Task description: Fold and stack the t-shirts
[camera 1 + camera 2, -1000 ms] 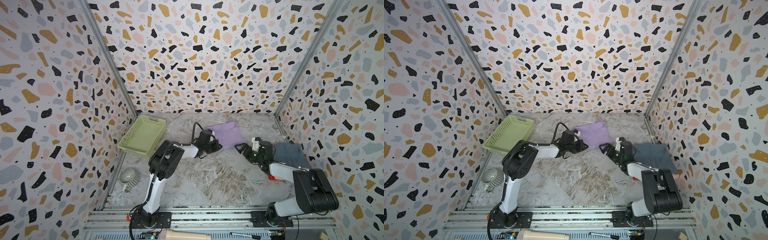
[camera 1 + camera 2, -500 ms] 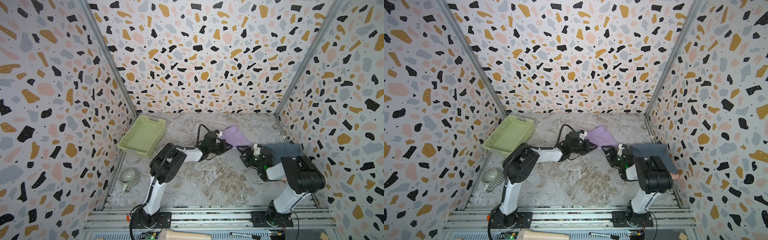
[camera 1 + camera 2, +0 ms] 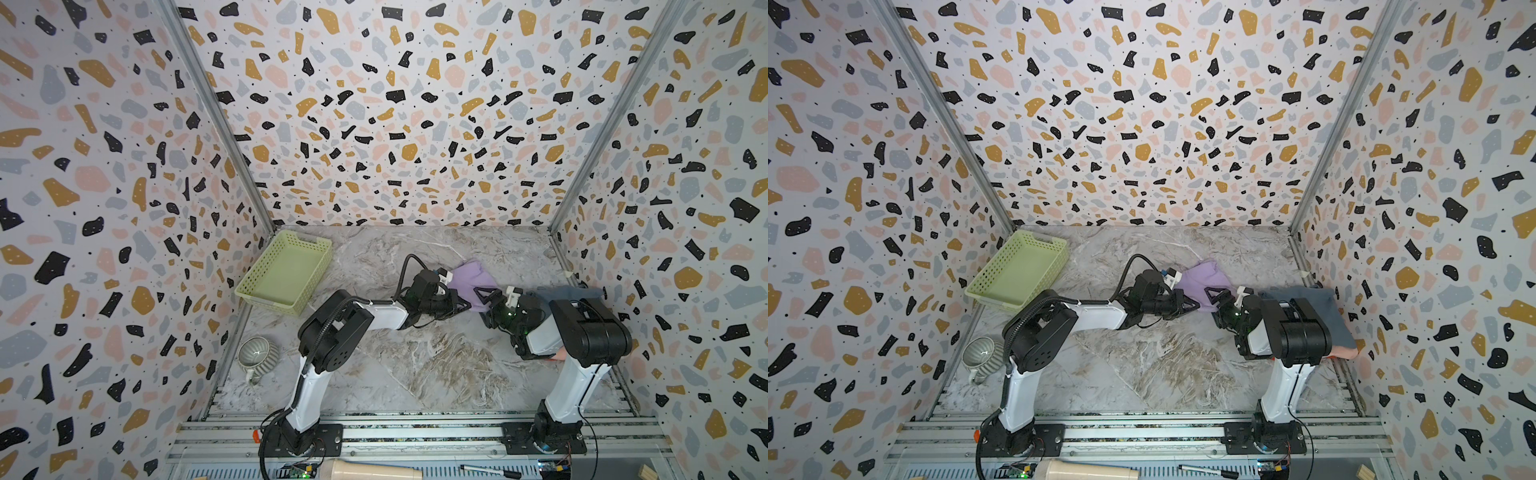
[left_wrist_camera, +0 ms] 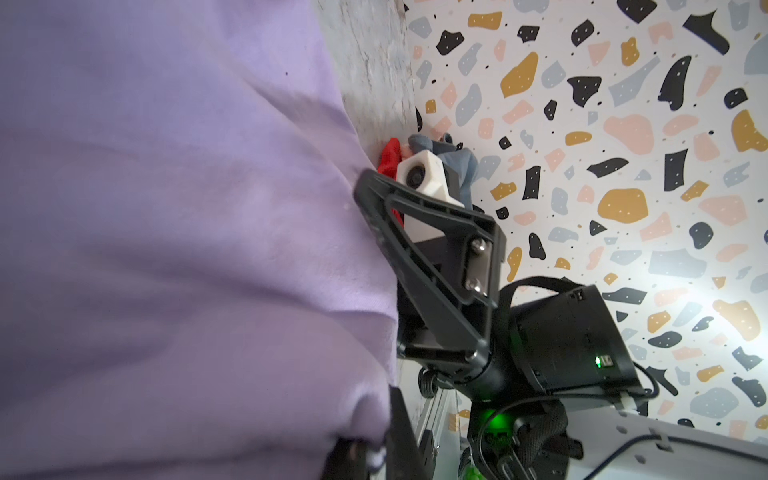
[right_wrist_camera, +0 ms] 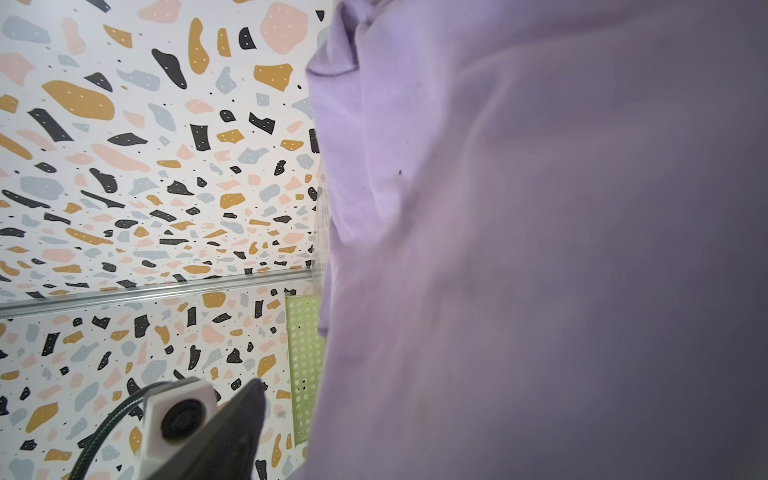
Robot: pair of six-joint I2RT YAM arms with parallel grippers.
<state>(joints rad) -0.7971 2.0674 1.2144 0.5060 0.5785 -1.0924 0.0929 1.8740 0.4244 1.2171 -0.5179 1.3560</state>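
The purple shirt (image 3: pixel 467 279) sits bunched on the surface (image 3: pixel 415 365), beside the blue-grey shirt (image 3: pixel 569 293). The left fingers (image 3: pixel 460 306) clench its edge; the right fingers (image 4: pixel 382 224) straddle it, spread. Close them firmly before pulling the cloth taut.

— What fills the view?
— The lavender t-shirt (image 4: pixel 187 228), creased and draped across most of it. A strip of marbled tabletop (image 4: pixel 365 62) shows past its edge.
— Who has hold of it?
— The left gripper (image 4: pixel 372 451) is clamped on a gathered fold.
— And the other arm?
— The right gripper (image 4: pixel 370 195) meets the shirt's edge. One of its black fingers (image 4: pixel 440 316) lies flat against the cloth and the second is hidden. A white camera (image 4: pixel 419 176) sits on it.
— Beyond that?
— A red t-shirt (image 4: pixel 388 158) is bunched just beside a blue-grey t-shirt (image 4: pixel 457 160), at the foot of the speckled wall (image 4: pixel 623 124).
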